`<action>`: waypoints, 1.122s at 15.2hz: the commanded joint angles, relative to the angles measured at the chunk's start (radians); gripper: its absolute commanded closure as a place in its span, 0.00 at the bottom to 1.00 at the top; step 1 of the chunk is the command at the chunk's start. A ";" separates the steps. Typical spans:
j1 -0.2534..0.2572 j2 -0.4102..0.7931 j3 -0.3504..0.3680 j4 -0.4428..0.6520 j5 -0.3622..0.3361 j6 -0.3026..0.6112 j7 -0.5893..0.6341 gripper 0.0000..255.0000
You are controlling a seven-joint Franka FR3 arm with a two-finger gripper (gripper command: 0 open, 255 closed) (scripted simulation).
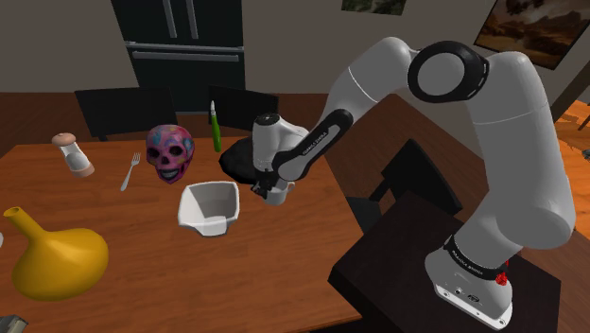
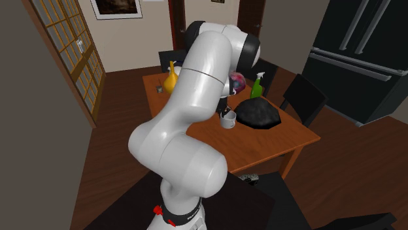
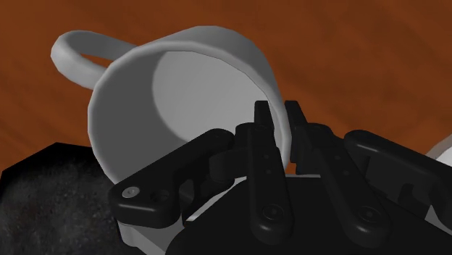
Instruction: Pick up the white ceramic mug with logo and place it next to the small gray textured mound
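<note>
The white mug [image 3: 181, 87] has a loop handle, and my gripper [image 3: 279, 109] is shut on its rim, one finger inside the wall and one outside. In the shoulder view the mug [image 1: 274, 195] hangs under the gripper [image 1: 268, 182], low over the wooden table [image 1: 274, 274]. It is right beside the dark, almost black textured mound [image 1: 238, 163]. From the second exterior view the mug [image 2: 227, 119] sits just off the mound's [image 2: 258, 112] edge. The mound [image 3: 51, 195] also lies close by the mug in the wrist view. I cannot tell whether the mug touches the table.
A white angular container [image 1: 210, 208], a painted skull [image 1: 170, 151], a fork [image 1: 130, 172], a shaker [image 1: 74, 154], a yellow gourd vase [image 1: 52, 260] and a green bottle [image 1: 215, 126] share the table. Dark chairs [image 1: 123, 112] and a black fridge [image 1: 184, 43] stand behind.
</note>
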 commanded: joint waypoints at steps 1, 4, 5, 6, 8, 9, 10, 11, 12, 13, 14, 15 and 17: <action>0.009 0.030 -0.011 0.012 -0.010 0.018 0.009 1.00; 0.009 0.029 -0.011 0.012 -0.010 0.018 0.009 1.00; 0.009 0.029 -0.011 0.012 -0.010 0.018 0.009 1.00; 0.009 0.029 -0.011 0.012 -0.010 0.018 0.009 1.00; 0.009 0.029 -0.011 0.012 -0.010 0.018 0.009 1.00; 0.009 0.029 -0.011 0.012 -0.010 0.018 0.009 1.00; 0.009 0.029 -0.011 0.012 -0.010 0.018 0.009 0.00; 0.009 0.029 -0.011 0.012 -0.010 0.018 0.009 0.00; 0.009 0.029 -0.011 0.012 -0.010 0.018 0.009 0.00; 0.009 0.029 -0.011 0.012 -0.010 0.018 0.009 0.00; 0.009 0.029 -0.011 0.012 -0.010 0.018 0.009 0.00; 0.009 0.029 -0.011 0.012 -0.010 0.018 0.009 0.00; -0.004 -0.029 0.011 -0.012 0.009 -0.017 -0.003 0.00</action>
